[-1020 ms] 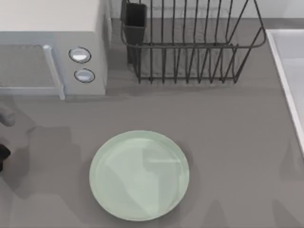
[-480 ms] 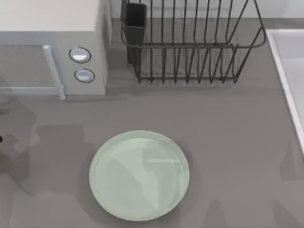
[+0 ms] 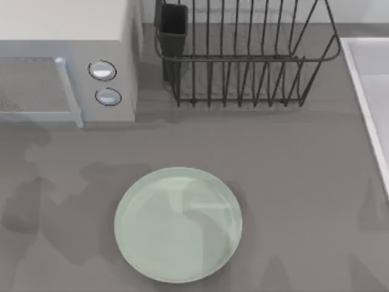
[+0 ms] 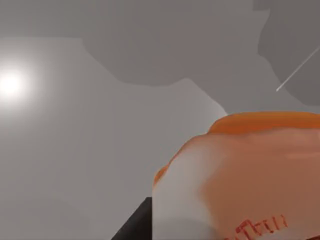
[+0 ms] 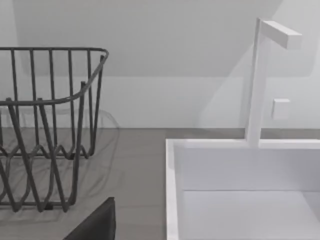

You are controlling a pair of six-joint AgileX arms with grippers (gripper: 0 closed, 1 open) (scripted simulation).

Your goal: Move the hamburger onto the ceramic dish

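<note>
The hamburger [image 4: 240, 175], orange-tan with whitish parts, looms very close in the left wrist view, held above the grey table. My left gripper [image 4: 210, 232] is shut on it, and one dark finger [image 4: 132, 231] shows beside it. The ceramic dish [image 3: 178, 224] is a large pale mint-green plate lying bare at the front middle of the table in the top view. A dark part of my right gripper [image 5: 95, 222] shows in the right wrist view, facing the sink and the rack.
A white microwave [image 3: 67, 61] stands at the back left. A dark wire dish rack [image 3: 243, 55] sits at the back middle. A white sink [image 3: 371, 103] with a faucet [image 5: 260, 80] runs along the right edge. Arm shadows fall on the table left of the plate.
The bit of my left arm seen at the top view's left edge has left the picture. Its shadows have spread rightwards, reaching the plate.
</note>
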